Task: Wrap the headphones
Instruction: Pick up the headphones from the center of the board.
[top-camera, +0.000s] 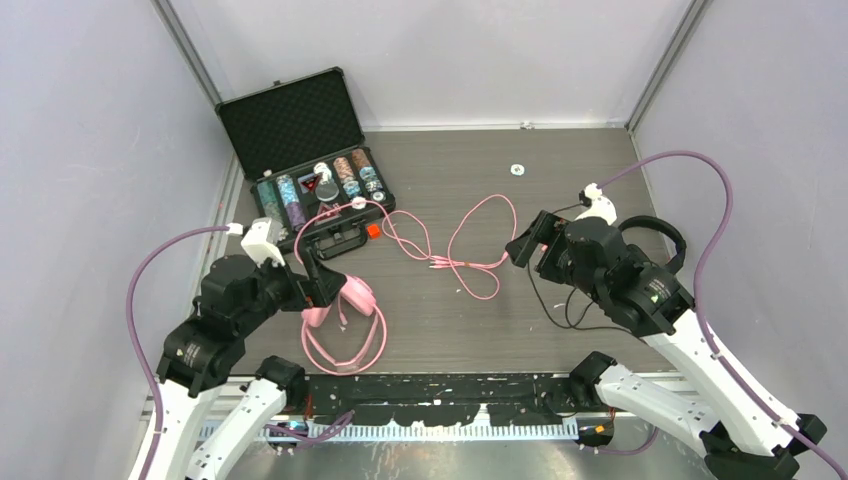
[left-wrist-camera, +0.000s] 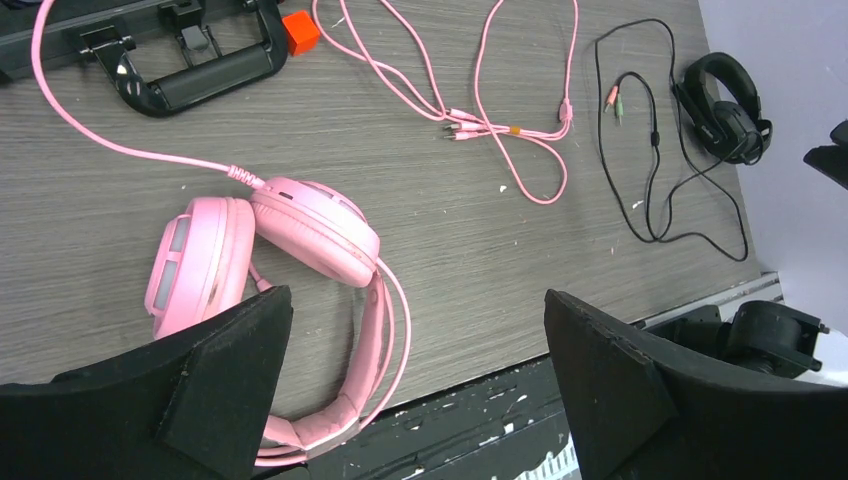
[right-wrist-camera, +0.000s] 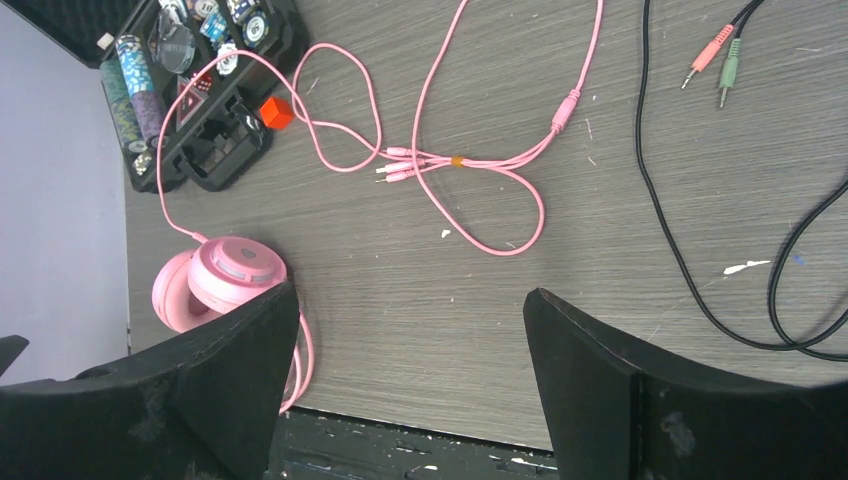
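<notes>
Left fingers (left-wrist-camera: 225, 370) and right fingers (right-wrist-camera: 590, 380) are both spread wide, nothing held. The pink headphones (left-wrist-camera: 315, 235) are parked just under the left fingers: glossy, likely slippery, best grabbed by the band. Their floppy pink cable (right-wrist-camera: 455, 160) is sprawled ahead of the right fingers. The black headphones (left-wrist-camera: 725, 110) are left well off to the right.

You'll find on the grey table (top-camera: 470, 310) a pink headset (left-wrist-camera: 300, 230) near left, its cable (right-wrist-camera: 430, 158) looped mid-table, a black headset (left-wrist-camera: 725, 105) right, and an open case (top-camera: 300, 150) far left.
</notes>
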